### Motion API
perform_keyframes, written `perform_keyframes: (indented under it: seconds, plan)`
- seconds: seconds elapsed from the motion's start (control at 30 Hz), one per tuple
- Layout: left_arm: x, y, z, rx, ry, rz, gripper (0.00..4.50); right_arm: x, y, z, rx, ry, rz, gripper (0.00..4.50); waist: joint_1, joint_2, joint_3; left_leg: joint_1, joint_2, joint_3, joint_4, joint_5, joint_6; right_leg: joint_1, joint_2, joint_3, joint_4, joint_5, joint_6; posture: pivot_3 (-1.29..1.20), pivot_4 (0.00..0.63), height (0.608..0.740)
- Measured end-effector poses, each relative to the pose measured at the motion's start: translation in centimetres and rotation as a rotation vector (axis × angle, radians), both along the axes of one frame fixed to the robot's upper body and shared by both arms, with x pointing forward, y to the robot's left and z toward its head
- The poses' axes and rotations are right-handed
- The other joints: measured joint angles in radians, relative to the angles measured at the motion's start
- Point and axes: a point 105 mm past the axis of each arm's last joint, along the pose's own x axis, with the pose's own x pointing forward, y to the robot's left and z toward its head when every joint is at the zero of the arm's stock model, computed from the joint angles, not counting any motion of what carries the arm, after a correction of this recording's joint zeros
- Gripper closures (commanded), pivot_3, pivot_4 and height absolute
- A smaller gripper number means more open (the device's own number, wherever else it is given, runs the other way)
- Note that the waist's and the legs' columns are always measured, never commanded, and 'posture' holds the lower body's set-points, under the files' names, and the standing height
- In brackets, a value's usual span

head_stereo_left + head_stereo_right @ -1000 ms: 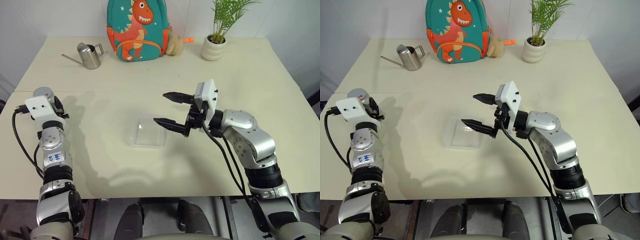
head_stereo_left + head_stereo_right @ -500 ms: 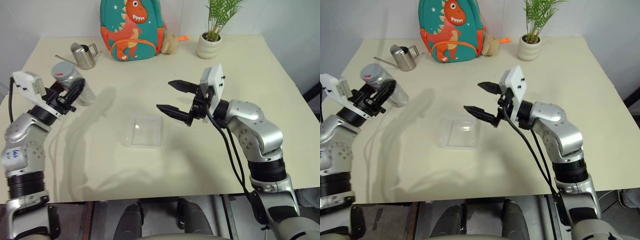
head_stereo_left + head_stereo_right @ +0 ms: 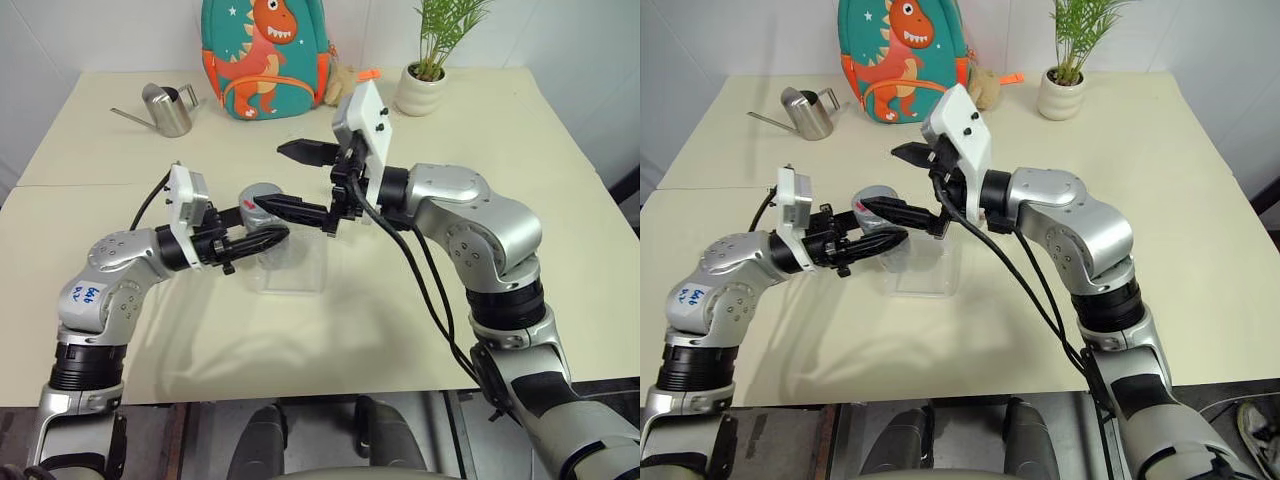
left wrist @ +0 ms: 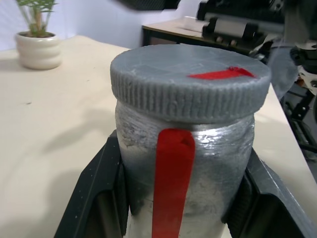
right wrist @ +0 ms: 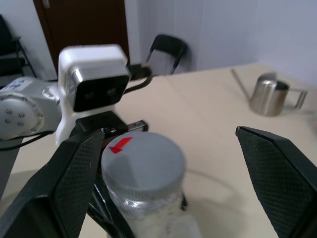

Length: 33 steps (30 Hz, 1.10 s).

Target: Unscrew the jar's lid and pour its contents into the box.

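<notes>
Left wrist view shows the left tool [image 4: 183, 198] pinching the jar [image 4: 185, 163] by its sides, red stripe facing the camera and the grey lid [image 4: 190, 82] screwed on. From the head camera, the jar is held above the bench [image 3: 480, 130], over the left edge of the clear box [image 3: 295, 270]. The right tool [image 3: 290, 180] is spread wide, one finger each side of the lid, not touching it.

The jar [image 4: 185, 168] is clear and frosty-looking with a red stripe down its side, upright and above the box [image 3: 295, 272]. Its grey ribbed lid [image 4: 190, 82], marked with a red arrow, is still screwed on. The shallow transparent box lies flat.
</notes>
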Motion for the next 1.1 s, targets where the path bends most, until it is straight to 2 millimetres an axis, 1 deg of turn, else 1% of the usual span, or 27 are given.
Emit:
perform_keyframes:
  seconds: [0.1, 0.23, 0.63, 0.73, 0.77, 0.8, 0.87, 1.1]
  plan:
    - [0.01, -0.30, 0.37, 0.006, -0.027, -0.016, 2.54, -0.14, 0.42, -0.72, -0.030, 0.031, 0.009, 0.00, -0.001, 0.000, 0.000, 0.000, 0.000, 0.000, 0.000, 0.000, 0.000, 0.000, 0.000, 0.000, 0.000, 0.000, 0.000, 0.00, 0.150, 0.740]
    - [0.31, -0.54, 0.04, 0.004, -0.021, -0.021, 2.54, -0.35, 0.88, -1.21, -0.047, 0.052, 0.021, 0.00, 0.000, 0.000, 0.000, 0.000, 0.000, 0.000, 0.000, 0.000, 0.000, 0.000, 0.000, 0.000, 0.001, 0.000, 0.000, 0.00, 0.150, 0.740]
    - [0.28, -0.47, -0.15, 0.012, -0.017, -0.033, 2.54, -0.14, 0.99, -0.82, -0.015, 0.054, -0.002, 0.00, 0.000, 0.000, 0.000, 0.000, 0.000, 0.000, 0.000, 0.000, 0.001, 0.000, 0.000, 0.000, 0.001, 0.000, 0.000, 0.00, 0.150, 0.740]
    - [0.29, -0.48, -0.17, 0.013, -0.017, -0.032, 2.54, -0.12, 0.98, -1.03, -0.013, 0.063, -0.003, 0.58, 0.000, 0.000, 0.000, 0.000, 0.000, 0.000, 0.000, 0.000, 0.001, 0.000, 0.000, 0.001, 0.001, 0.000, 0.000, 0.00, 0.150, 0.740]
    - [0.30, -0.48, -0.16, 0.013, -0.018, -0.031, 2.54, -0.11, 0.96, -1.10, -0.013, 0.065, -0.004, 0.86, 0.000, 0.000, 0.000, 0.000, 0.000, 0.000, 0.000, 0.000, 0.001, 0.000, 0.000, 0.001, 0.001, 0.000, 0.000, 0.00, 0.150, 0.740]
    - [0.30, -0.50, -0.16, 0.011, -0.019, -0.032, 2.54, -0.11, 0.96, -1.12, -0.013, 0.065, -0.004, 1.26, 0.000, 0.000, 0.000, 0.000, 0.000, 0.000, 0.000, 0.000, 0.001, 0.000, 0.000, 0.001, 0.001, 0.000, 0.000, 0.00, 0.150, 0.740]
    - [0.32, -0.53, -0.12, 0.005, -0.021, -0.031, 2.54, -0.15, 0.98, -1.14, -0.013, 0.066, -0.001, 1.89, 0.000, 0.000, 0.000, 0.000, 0.000, 0.000, 0.000, 0.000, 0.001, 0.000, 0.000, 0.001, 0.001, 0.000, 0.000, 0.00, 0.150, 0.740]
    - [0.14, -0.59, 0.16, -0.002, -0.043, -0.056, 2.54, -0.33, 0.86, -0.89, 0.000, 0.052, 0.035, 1.89, 0.000, 0.000, 0.000, 0.000, 0.000, 0.000, 0.001, 0.000, 0.001, 0.000, 0.000, 0.001, 0.001, 0.000, 0.000, 0.00, 0.150, 0.740]
